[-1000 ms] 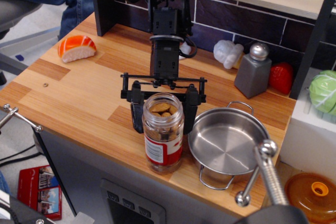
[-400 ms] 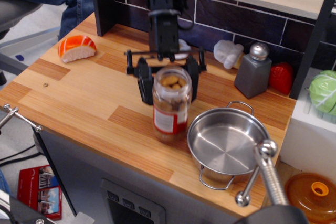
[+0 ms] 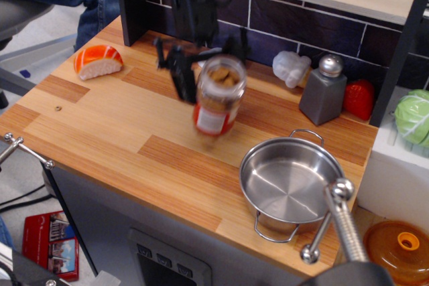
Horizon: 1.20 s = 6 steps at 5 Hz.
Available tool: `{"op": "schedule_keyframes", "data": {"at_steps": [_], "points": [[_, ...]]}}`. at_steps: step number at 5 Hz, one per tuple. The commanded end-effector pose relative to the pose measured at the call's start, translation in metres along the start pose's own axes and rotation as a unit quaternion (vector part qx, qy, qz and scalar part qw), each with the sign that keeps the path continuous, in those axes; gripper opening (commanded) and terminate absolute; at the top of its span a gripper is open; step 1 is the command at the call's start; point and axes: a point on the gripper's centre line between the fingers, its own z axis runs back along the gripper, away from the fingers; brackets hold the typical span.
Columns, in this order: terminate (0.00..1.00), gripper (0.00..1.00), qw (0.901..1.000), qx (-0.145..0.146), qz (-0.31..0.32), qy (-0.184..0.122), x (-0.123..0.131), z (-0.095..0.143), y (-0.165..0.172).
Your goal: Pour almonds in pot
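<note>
While the end effector (image 3: pixel 204 72) grips almonds (image 3: pixel 218 95) (clear jar), steel pot (image 3: pixel 289 182) gleams.

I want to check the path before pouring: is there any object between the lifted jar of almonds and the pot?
Nothing visible stands in the way. The gripper holds the jar of almonds in the air, up and left of the pot. Only bare wooden counter lies between them. The grey shaker stands behind, off that line.

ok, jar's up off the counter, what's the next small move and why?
Probably carry the jar of almonds right and toward the camera until its mouth is over the pot. The pincer holds it lifted and slightly tilted, but it's left of and behind the pot, which looks empty, so pouring here would likely miss.
</note>
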Motion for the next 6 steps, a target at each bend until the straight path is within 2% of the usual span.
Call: {"op": "schedule_keyframes", "data": {"at_steps": [1,2,3,4,5,6], "points": [[0.0,0.0,0.9808,-0.095,0.066,-0.157,-0.028,0.035,-0.014],[0.0,0.0,0.9664,-0.111,0.073,-0.22,-0.033,0.03,-0.02],[0.0,0.0,0.9473,-0.122,0.043,-0.293,-0.04,0.02,-0.022],[0.0,0.0,0.9296,-0.129,0.026,-0.344,-0.044,0.011,-0.023],[0.0,0.0,0.8899,-0.165,-0.01,-0.425,-0.058,0.007,-0.022],[0.0,0.0,0.8577,-0.187,-0.038,-0.477,-0.061,0.002,-0.026]]}}
